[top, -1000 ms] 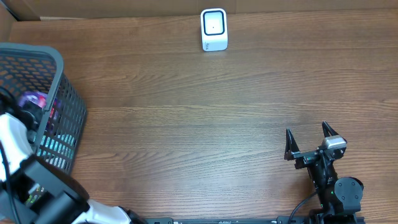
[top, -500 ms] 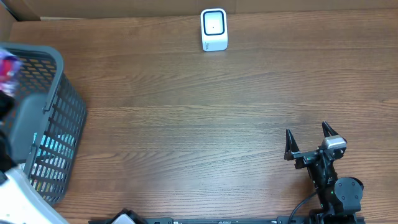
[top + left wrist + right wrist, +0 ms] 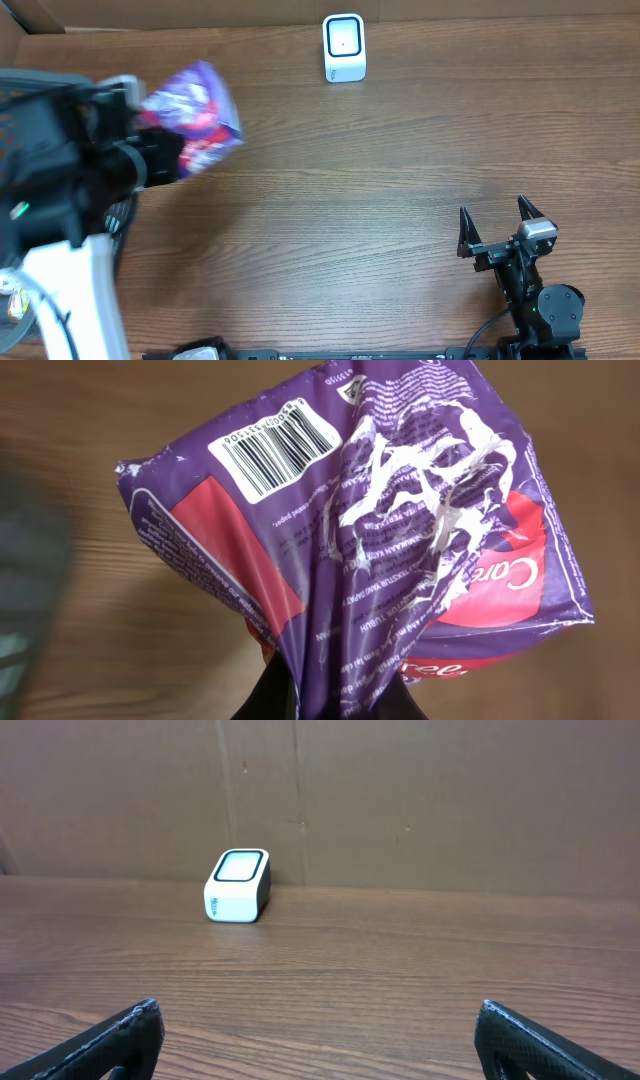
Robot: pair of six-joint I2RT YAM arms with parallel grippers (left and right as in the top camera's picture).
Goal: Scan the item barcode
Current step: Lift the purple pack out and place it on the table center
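Swings up out of the basket (image 3: pixel 124 212) since half a second back, and now hangs over the bench (image 3: pixel 350 200) at ten o'clock in the overhead view. Means the left arm (image 3: pixel 60 180), carrying the purple packet (image 3: pixel 190 120) well clear of the wood.

Looks like the carry step: pick done, scan not yet made. Calls next for travel toward the middle of the bench, short of the white scanner (image 3: pixel 344 47) at twelve o'clock, then laying the packet down and letting go.

Left claw (image 3: pixel 320 700): pinched tight on the packet's gathered bottom end. Right claw (image 3: pixel 493 215): spread wide and holding nothing, parked at four o'clock, well apart from the scanner.

Packet's long axis: from the pinched end at eight o'clock to the free end at two o'clock, so roughly aimed at the scanner.

Barcode (image 3: pixel 275 445): near the free end, at eleven o'clock in the left wrist view, facing back at that camera and tilted, so probably not yet toward the window.
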